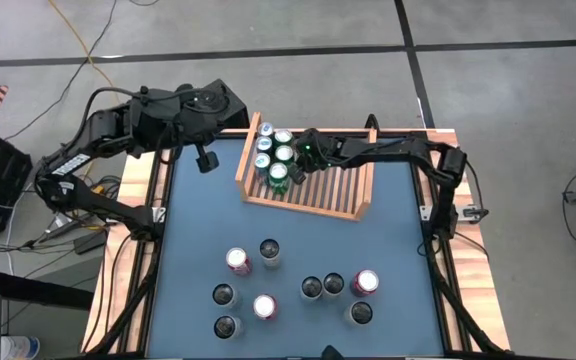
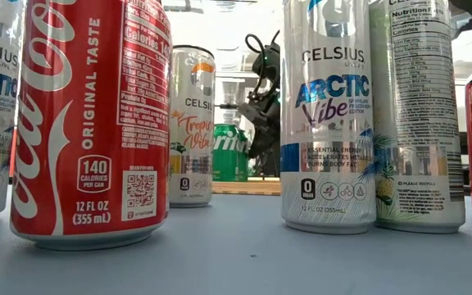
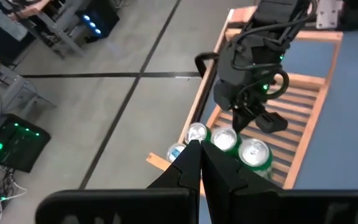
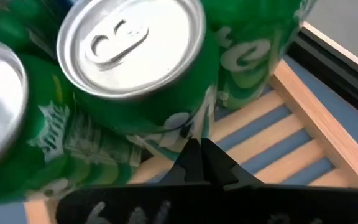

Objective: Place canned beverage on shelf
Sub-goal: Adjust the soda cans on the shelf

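Green upright aluminium cans (image 1: 279, 175) sit just beside my right end effector (image 1: 303, 160), fingers together, over the light-brown slatted wooden shelf (image 1: 340, 196); left arm waits.

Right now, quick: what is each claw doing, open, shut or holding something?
Left claw: shut, empty, parked off the table's far-left corner.
Right claw: shut, empty, over the shelf beside the green cans.

Right gripper (image 1: 298, 172) extended inward, fingers closed – left gripper (image 1: 206, 160) parked, closed.
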